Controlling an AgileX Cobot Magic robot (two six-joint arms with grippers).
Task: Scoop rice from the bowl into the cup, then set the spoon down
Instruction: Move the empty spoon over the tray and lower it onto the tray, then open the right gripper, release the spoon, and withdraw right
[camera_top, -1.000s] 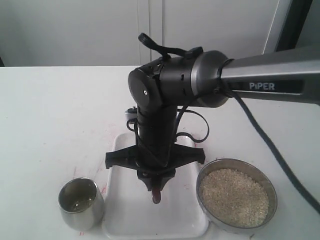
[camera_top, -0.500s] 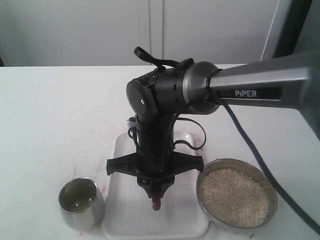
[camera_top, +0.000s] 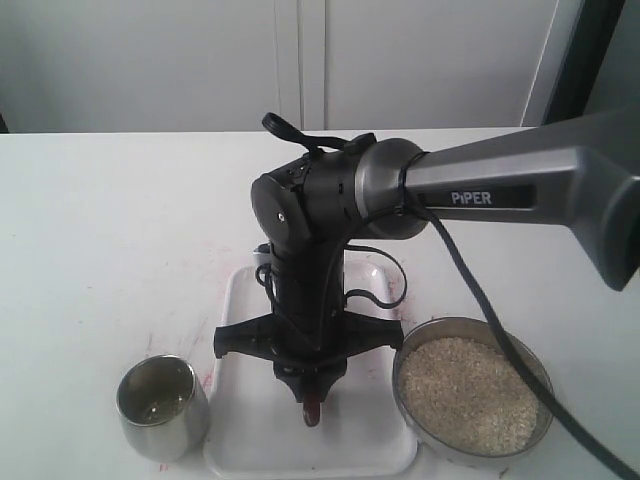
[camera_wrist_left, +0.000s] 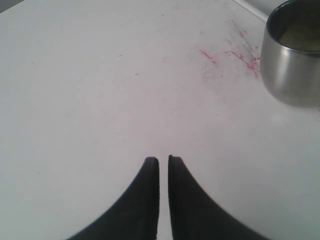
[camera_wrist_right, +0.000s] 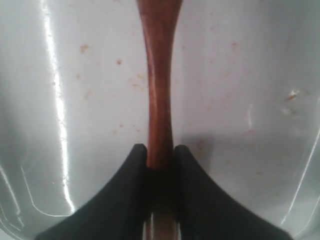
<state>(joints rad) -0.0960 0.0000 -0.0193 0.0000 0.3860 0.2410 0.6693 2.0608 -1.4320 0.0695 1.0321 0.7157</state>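
Note:
My right gripper (camera_top: 312, 384) reaches across to the middle and points down over the white tray (camera_top: 240, 400). It is shut on the slim handle of the dark reddish-brown wooden spoon (camera_wrist_right: 159, 95), whose end (camera_top: 313, 410) hangs just above the tray floor. The spoon's oval bowl is out of view. The metal bowl (camera_top: 405, 352) at the front right holds a level mass of rice (camera_top: 465, 392). The steel cup (camera_top: 160, 405) stands at the front left, with a pale layer low inside it. My left gripper (camera_wrist_left: 163, 159) is slightly open and empty over bare table, the cup (camera_wrist_left: 292, 60) off to one side.
The tray sits between cup and bowl, its floor (camera_wrist_right: 240, 75) speckled with small stains. Red marks (camera_wrist_left: 235, 52) streak the table beside the cup. The right arm's black cable (camera_top: 500, 340) passes over the bowl's right side.
The right arm has sunk a little, bringing the spoon's end lower over the tray. Cup and bowl have not moved.

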